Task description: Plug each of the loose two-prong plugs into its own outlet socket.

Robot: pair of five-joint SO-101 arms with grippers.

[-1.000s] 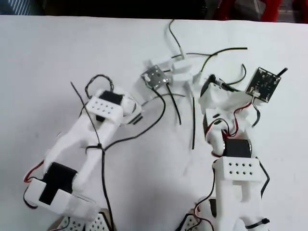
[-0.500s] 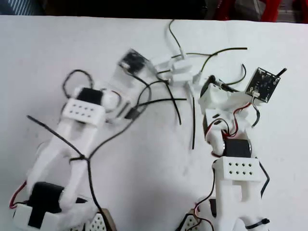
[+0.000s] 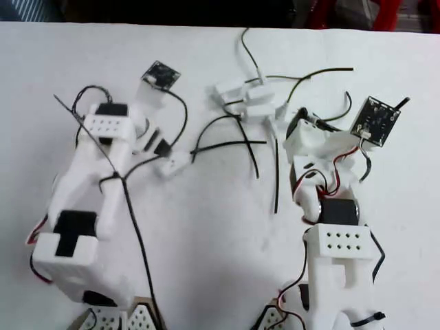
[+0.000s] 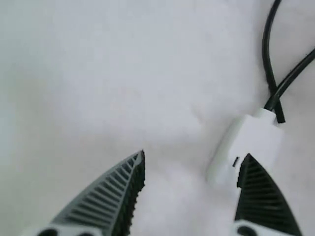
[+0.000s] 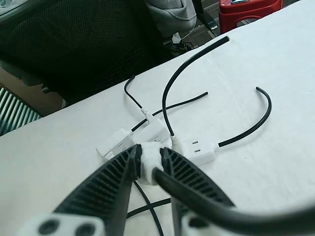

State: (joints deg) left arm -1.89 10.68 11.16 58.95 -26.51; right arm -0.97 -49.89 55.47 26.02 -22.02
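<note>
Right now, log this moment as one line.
left gripper: open, white connector beside one finger | right gripper: shut on white plug | slotted socket: empty

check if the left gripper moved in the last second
Yes, in the high view the left gripper swung leftward, away from the sockets.

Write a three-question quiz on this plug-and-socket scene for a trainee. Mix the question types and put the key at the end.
1. True or false: the left gripper is shut on the white connector beside it.
2. What sits between the fingers of the right gripper? A) a white connector piece B) a bare black cable end C) nothing
3. Fill in: the outlet socket lying on the table just past the right gripper shows ___ slots on its face.
Key: 1 false: the left gripper is open, with the white connector beside one finger. 2 A. 3 two.
</note>
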